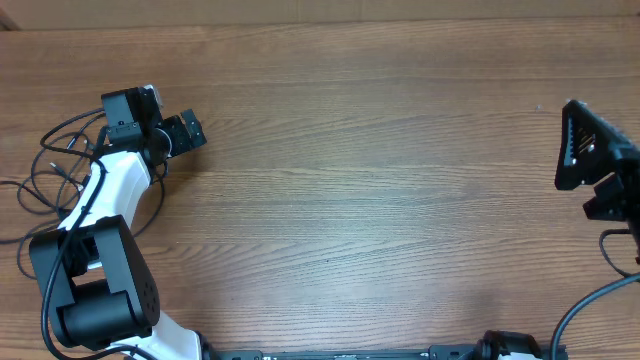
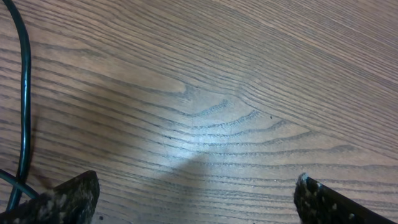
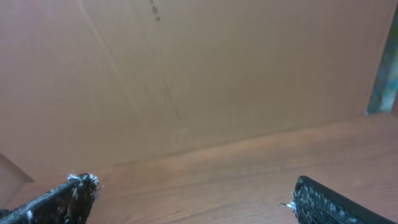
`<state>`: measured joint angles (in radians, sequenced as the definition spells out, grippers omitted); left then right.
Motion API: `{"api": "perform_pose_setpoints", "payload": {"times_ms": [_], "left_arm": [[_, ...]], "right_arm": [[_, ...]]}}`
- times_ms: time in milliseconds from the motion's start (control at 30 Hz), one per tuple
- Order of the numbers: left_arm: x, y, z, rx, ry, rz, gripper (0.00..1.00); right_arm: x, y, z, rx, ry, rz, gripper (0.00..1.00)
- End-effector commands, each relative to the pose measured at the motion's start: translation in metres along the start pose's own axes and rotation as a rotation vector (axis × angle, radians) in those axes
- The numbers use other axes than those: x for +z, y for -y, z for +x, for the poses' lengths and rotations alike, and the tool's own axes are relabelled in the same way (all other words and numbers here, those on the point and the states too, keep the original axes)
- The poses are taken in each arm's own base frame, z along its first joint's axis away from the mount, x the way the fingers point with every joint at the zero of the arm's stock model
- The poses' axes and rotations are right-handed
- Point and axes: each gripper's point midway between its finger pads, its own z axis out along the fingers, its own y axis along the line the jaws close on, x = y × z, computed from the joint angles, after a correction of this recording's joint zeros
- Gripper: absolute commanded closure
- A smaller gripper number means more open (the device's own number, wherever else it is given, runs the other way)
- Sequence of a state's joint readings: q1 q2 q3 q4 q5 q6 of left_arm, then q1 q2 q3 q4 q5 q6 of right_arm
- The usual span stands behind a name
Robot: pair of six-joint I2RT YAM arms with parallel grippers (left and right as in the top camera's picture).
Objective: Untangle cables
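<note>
– Two black, rough-faced fingertips [image 2: 68, 196] sit lowest in the left wrist view. How does that one stand?
– Spread as wide as it goes. The left claw [image 2: 196, 202] has nothing between its jaws, only the bare brown wood-grain desk [image 2: 249, 93] below it.
– And the other?
– The right claw [image 3: 196, 199] is just as wide apart and just as empty. It faces a plain brown cardboard-like wall [image 3: 186, 74] that rises behind the desk edge.
– Where are the thin black cables [image 1: 45, 150]?
– Seen from overhead, they lie in loose, overlapping loops at the desk's left edge, beside the white link [image 1: 115, 175] of the left arm and partly under it. The left claw is just to their right, pointing toward the middle of the desk.
– Anything close to its fingertips?
– One dark cord [image 2: 26, 93] runs down the left side of the left wrist view to the left fingertip. I cannot tell whether they touch.
– The black right arm [image 1: 595, 150]?
– At the right edge, well apart from the cables.
</note>
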<state>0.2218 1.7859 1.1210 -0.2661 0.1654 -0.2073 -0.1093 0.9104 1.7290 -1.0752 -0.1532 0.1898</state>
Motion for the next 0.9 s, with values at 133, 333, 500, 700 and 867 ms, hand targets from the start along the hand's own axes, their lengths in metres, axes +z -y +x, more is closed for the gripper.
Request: {"api": "perform_pose_setpoints", "payload": {"times_ms": [133,333,500,700,867], "left_arm": [[-0.003,0.007,-0.004,0.013,0.011,0.022,0.0],[-0.003,0.007,-0.004,0.013,0.01,0.022,0.01],[-0.003,0.007,-0.004,0.013,0.011,0.022,0.0],[-0.003,0.007,-0.004,0.013,0.011,0.022,0.01],[-0.003,0.007,-0.004,0.013,0.011,0.022,0.01]], "right_arm": [[0.004,0.01,0.034,0.021,-0.126,0.034,0.0],[-0.013,0.009,0.042,0.011,-0.072,0.02,0.0],[-0.033,0.011,0.063,0.004,-0.031,0.009,0.0],[-0.052,0.02,0.111,0.002,-0.023,0.007,0.0],[-0.061,0.028,0.147,-0.002,0.003,0.0,0.0]]}}
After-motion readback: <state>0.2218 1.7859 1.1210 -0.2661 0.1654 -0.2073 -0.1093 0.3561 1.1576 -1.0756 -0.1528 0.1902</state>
